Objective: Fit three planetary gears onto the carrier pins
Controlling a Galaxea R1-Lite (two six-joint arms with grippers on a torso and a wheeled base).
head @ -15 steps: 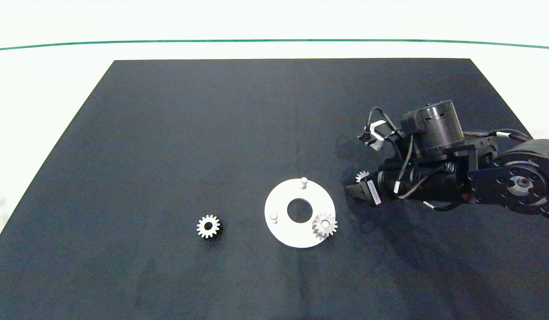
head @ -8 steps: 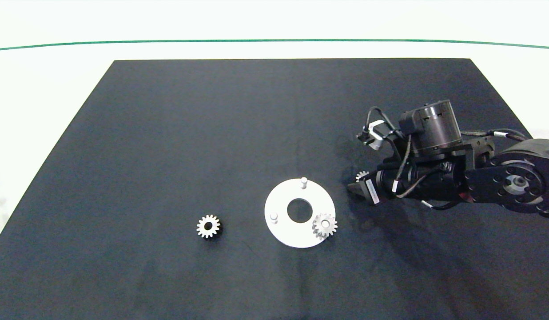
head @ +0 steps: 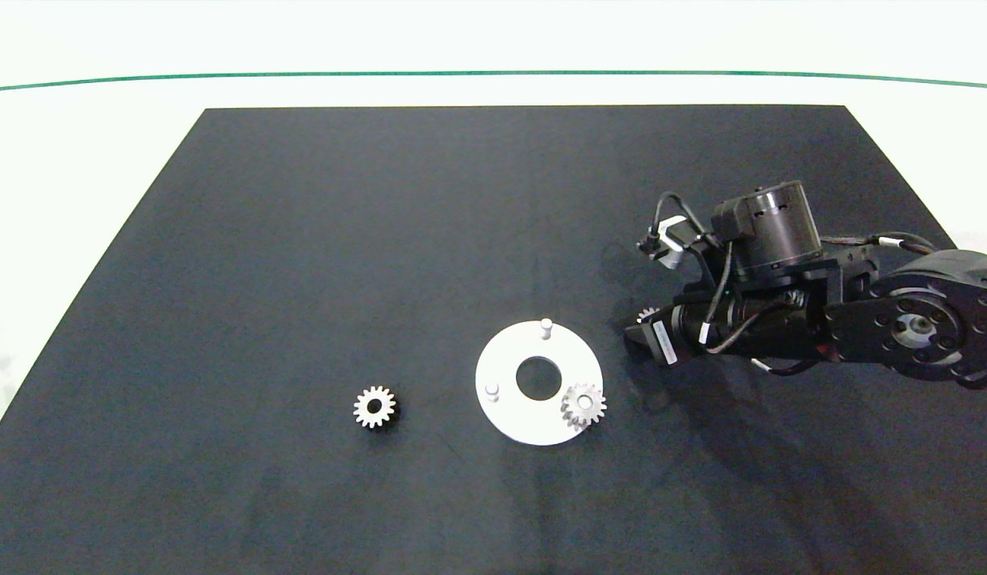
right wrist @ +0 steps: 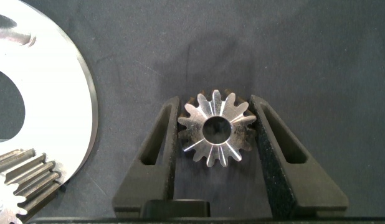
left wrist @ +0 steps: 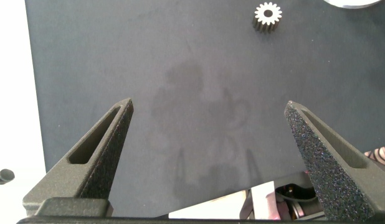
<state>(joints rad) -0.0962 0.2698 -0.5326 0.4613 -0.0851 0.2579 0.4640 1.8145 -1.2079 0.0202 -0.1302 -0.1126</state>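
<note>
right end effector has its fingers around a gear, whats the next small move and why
Probably lift a little and carry the gear toward the rear pin. The right end effector has its fingers against the gear's teeth on both sides, beside the white disc. One gear already sits on a pin; the rear pin and the left pin are bare, and the rear one looks nearer.

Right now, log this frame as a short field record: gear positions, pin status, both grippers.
gear on pin: one planetary gear seated on the white disc
free pins: two carrier pins bare, one at the far edge, one on the left
loose gear: one lying flat on the black mat, left of the disc
third gear: between the right gripper's fingers, right of the disc
right gripper: shut on that gear
left gripper: open, above bare mat, holding nothing
</note>
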